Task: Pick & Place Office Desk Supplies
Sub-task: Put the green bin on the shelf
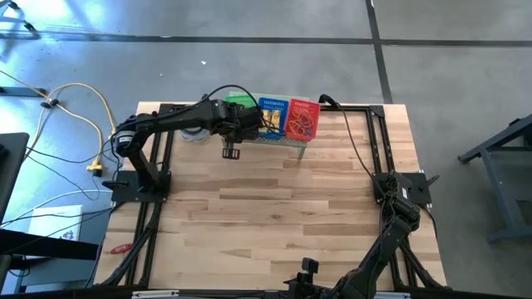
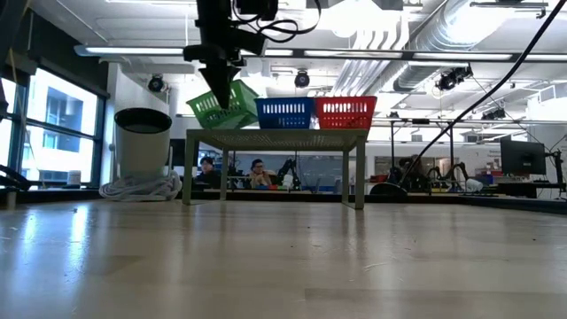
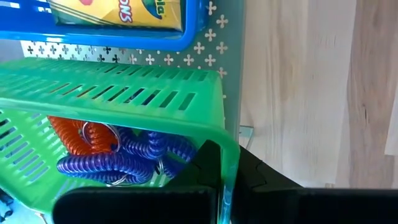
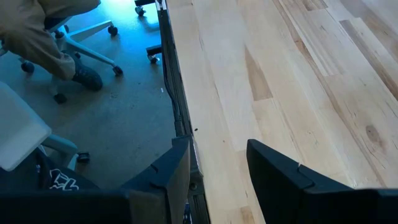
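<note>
Left wrist view: left claw [image 3: 214, 180] clamped on slotted green plastic basket [image 3: 124, 93] of purple and orange coil loops [image 3: 118, 155].

Setting: an open-plan robotics lab or workshop. Indicators: a polished concrete floor [image 1: 249, 58] with loose cables [image 1: 75, 108] around a wooden table [image 1: 274, 208]; exposed ceiling ducts [image 2: 425, 35] and strip lighting in the low view; workbenches with monitors [image 2: 523, 159] in the background; seated people [image 2: 257, 173] at desks; wheeled office chairs [image 4: 81, 37] beside the table.
</note>
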### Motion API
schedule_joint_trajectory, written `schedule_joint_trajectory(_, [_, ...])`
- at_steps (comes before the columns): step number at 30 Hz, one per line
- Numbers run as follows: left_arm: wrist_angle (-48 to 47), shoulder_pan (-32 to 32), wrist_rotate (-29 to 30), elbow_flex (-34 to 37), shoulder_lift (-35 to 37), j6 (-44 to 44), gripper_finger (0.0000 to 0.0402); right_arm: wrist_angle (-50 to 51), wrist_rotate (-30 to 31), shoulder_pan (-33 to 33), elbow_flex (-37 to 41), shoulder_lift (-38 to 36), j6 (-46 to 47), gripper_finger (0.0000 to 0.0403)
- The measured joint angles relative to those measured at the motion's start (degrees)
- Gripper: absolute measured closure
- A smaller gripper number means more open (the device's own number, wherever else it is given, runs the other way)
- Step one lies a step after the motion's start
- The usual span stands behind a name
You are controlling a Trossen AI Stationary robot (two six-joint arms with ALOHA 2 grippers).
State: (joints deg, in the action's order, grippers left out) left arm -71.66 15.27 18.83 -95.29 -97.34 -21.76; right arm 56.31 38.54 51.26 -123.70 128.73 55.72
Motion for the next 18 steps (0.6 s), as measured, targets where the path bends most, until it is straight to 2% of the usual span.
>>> schedule_joint_trajectory(18, [0.17, 0.33, 0.24, 0.01, 0.02, -0.87, 0.04, -0.16, -0.13, 0.01, 0.0, 0.02, 0.17, 0.0254])
